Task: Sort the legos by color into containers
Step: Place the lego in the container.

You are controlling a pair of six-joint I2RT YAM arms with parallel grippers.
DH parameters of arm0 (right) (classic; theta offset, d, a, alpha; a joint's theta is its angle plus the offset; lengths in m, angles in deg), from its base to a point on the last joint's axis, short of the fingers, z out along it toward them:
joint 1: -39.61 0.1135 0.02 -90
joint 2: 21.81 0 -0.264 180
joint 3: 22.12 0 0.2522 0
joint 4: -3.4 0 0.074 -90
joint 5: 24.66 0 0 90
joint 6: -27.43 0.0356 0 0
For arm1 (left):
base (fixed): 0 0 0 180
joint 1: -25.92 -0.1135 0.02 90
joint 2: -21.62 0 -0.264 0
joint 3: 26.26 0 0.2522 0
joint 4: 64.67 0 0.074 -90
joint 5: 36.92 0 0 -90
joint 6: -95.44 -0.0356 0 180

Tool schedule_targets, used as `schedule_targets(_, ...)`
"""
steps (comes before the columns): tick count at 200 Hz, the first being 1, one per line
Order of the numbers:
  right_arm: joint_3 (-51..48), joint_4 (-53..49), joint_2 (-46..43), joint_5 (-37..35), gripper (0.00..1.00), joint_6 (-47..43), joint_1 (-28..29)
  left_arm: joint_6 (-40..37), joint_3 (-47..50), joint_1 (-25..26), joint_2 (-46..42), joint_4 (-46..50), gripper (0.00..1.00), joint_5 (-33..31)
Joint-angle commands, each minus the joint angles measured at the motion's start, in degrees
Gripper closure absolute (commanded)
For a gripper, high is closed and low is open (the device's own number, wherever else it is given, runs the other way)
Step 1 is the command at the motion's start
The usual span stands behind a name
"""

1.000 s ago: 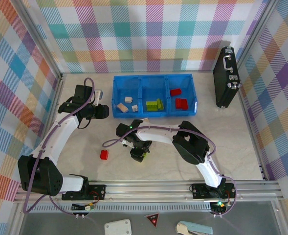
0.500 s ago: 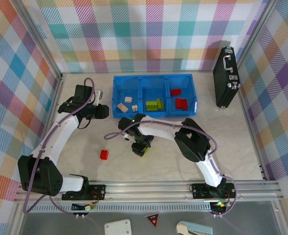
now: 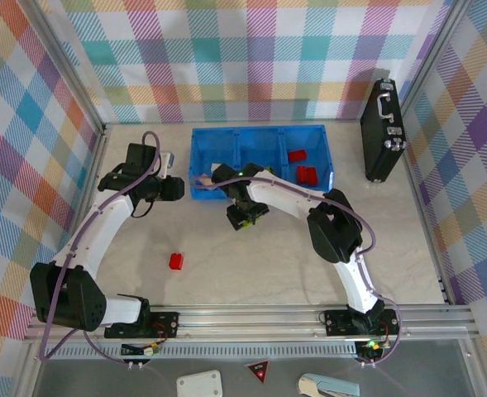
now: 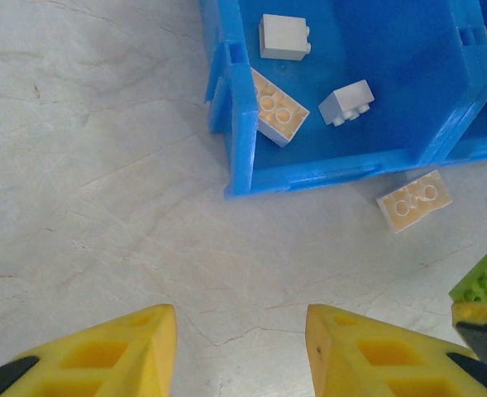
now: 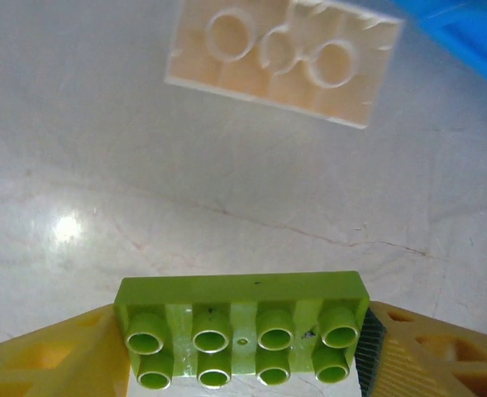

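Right wrist: right gripper (image 5: 243,357) pinches a lime green studded plastic brick (image 5: 241,304) near a beige plastic brick (image 5: 284,62); left gripper (image 4: 241,347) stands parted, holding nothing.

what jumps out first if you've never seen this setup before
The bright blue bin at the far middle of the table catches the eye first, split into three compartments. Just in front of it, the right gripper is clamped on a lime green brick, and a tan brick lies upside down on the table beside the bin. A lone red brick sits in the open, nearer the arms' bases.
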Motion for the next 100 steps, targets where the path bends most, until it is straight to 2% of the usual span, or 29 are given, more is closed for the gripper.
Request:
schedule_targets(1,2.39,-1.82,1.40,-1.98,0.34,9.34,-1.21,-1.21,0.21,-0.99,-0.65,0.88,0.55,0.34)
schedule_targets(51,4.14,0.11,-0.28,-3.49,0.34,13.81,-4.02,-1.18,0.21,-0.98,-0.69,0.94,0.55,0.60)
schedule_targets(100,10.06,-0.35,1.49,-3.95,0.34,13.25,-6.34,-1.14,0.21,-0.99,-0.97,0.94,0.54,0.51)
